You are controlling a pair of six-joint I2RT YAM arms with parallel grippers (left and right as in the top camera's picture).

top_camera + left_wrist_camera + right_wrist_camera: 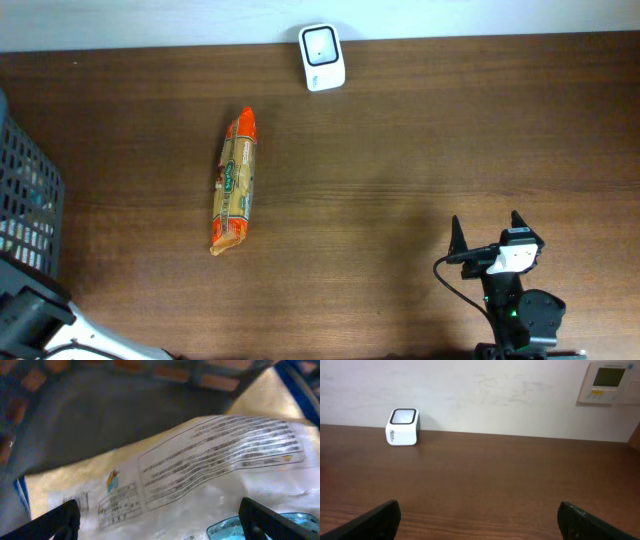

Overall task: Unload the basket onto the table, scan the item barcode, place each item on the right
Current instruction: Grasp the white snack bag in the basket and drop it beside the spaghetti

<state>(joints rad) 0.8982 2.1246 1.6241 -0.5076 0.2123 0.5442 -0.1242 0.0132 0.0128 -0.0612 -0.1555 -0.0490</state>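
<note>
Evidently the pickup had not begun: the snack packet (pixel 233 180) lay on the tabletop (pixel 400 150), well apart from the scanner (pixel 322 57), while the right claw (pixel 487 226) and the left claw (pixel 160 517), seemingly above a basket (pixel 25 200), stood wide open and empty, so grasping the white packet in the basket came next.

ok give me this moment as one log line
left gripper: open, above white packet in basket | right gripper: open, empty | snack packet: flat on table | scanner: far edge
</note>
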